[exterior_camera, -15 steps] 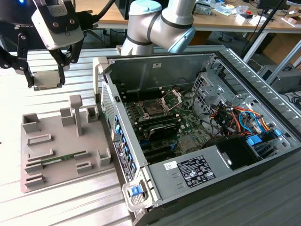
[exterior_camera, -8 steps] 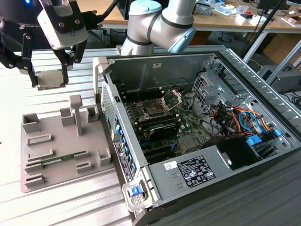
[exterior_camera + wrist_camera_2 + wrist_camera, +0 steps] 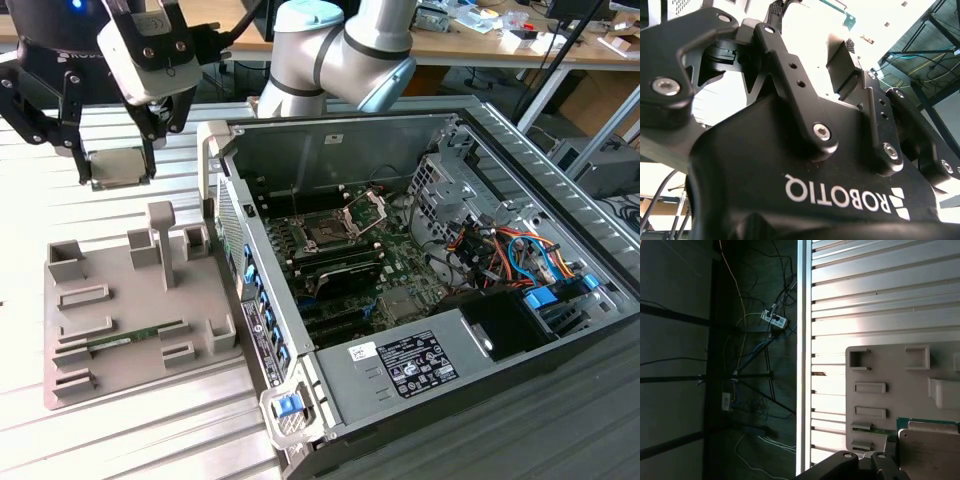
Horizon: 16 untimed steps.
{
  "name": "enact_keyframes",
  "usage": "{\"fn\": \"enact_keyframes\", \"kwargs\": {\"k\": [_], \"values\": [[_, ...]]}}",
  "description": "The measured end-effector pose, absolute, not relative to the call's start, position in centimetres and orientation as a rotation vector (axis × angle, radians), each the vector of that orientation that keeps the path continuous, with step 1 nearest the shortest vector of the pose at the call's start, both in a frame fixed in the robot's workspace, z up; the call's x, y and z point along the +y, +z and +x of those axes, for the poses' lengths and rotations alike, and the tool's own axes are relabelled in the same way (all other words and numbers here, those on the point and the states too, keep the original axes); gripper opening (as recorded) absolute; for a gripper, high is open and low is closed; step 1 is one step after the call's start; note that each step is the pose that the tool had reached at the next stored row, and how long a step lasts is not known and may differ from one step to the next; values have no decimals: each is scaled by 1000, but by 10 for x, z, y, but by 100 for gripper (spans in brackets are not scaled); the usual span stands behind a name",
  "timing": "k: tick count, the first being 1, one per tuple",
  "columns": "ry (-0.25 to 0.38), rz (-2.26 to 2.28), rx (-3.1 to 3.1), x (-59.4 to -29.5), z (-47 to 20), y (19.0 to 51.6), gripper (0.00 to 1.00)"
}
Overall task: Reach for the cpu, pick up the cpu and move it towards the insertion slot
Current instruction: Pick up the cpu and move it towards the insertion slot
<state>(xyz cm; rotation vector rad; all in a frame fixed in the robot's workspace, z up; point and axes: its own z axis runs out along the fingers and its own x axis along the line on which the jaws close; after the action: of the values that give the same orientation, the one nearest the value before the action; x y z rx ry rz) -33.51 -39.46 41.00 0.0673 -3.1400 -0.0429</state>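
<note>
The cpu (image 3: 120, 166), a flat square chip with a silvery top and tan rim, hangs in the air at the exterior view's left, above the table and behind the grey tray. My gripper (image 3: 117, 174) is shut on it, one black finger at each side. In the first wrist view the cpu (image 3: 930, 452) sits close to the camera, overlapping the tray's edge. The insertion slot (image 3: 325, 236), a dark square socket with its metal bracket (image 3: 366, 211) hinged up, lies on the motherboard inside the open computer case, well to the exterior view's right of the chip.
The grey tray (image 3: 110, 375) with upright posts and recesses holds a green memory stick (image 3: 136, 338). The case's near wall (image 3: 228, 215) stands between tray and motherboard. Cables and a drive bay (image 3: 520, 265) fill the case's right end. The ribbed metal table's edge (image 3: 805, 360) drops to the floor.
</note>
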Motion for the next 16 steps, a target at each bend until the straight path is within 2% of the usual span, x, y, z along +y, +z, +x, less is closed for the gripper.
{"fn": "enact_keyframes", "kwargs": {"k": [16], "values": [[-43,67,-3140,-395,-315,410,55]]}}
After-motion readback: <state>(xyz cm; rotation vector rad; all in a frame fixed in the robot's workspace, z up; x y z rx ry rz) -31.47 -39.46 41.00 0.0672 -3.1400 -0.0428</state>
